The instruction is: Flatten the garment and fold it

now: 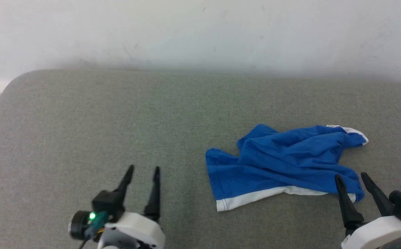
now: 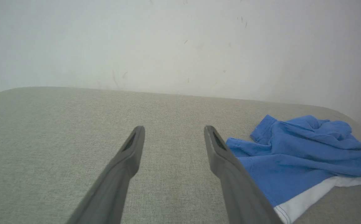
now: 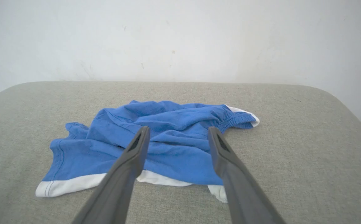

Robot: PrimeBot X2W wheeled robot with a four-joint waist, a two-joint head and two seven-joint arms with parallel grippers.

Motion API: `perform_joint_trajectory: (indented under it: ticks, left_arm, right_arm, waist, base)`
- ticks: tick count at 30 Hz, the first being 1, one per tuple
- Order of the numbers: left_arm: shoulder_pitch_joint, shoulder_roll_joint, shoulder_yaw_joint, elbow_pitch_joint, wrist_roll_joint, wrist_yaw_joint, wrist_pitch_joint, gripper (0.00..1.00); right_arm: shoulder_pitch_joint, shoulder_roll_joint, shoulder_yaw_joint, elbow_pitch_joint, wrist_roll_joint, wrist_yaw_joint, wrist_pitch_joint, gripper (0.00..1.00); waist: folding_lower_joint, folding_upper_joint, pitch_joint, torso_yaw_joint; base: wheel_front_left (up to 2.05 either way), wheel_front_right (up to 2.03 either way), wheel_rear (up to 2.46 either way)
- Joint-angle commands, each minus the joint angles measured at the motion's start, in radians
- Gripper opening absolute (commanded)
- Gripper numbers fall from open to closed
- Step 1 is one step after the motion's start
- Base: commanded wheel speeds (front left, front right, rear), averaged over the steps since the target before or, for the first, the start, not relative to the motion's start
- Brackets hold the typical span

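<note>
Lying crumpled on the grey surface (image 1: 82, 138), the garment (image 1: 283, 162); left gripper (image 1: 143, 168) and right gripper (image 1: 350, 175) released.

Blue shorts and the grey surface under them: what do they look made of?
Blue shorts: soft thin fabric, probably cotton knit, matte; it crumples into loose folds. Grey surface: woven cloth covering, matte; fine crosshatch weave shows close up, corners rounded, so perhaps padded.

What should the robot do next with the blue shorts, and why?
Probably lower the right gripper, its fingers open over the near edge of the garment, and pinch the white hem. The garment lies crumpled on the grey surface, so it likely needs a gripped edge before spreading flat.
</note>
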Motion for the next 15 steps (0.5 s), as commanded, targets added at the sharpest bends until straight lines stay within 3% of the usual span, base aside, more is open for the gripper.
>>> perform_joint_trajectory:
  ticks: [1,8,15]
  left_arm:
    - [-0.023,0.000,-0.023,-0.004,0.008,-0.015,0.021,1.00]
    - [-0.154,-0.031,-0.211,0.084,-0.008,-0.126,0.242,1.00]
    - [-0.292,-0.028,-0.378,0.217,-0.046,-0.162,0.465,1.00]
  right_arm:
    - [0.015,0.008,0.003,-0.016,-0.008,-0.001,-0.005,1.00]
    - [0.015,0.031,0.032,-0.068,-0.024,-0.001,0.013,1.00]
    - [-0.008,0.036,0.042,-0.058,-0.018,-0.001,0.016,1.00]
  waist:
    - [0.0002,0.0000,-0.001,-0.003]
    - [0.0002,0.0000,0.045,-0.030]
    - [0.0002,0.0000,0.089,-0.069]
  base:
    - [0.00,0.00,0.00]
    - [0.00,0.00,0.00]
    - [0.00,0.00,0.00]
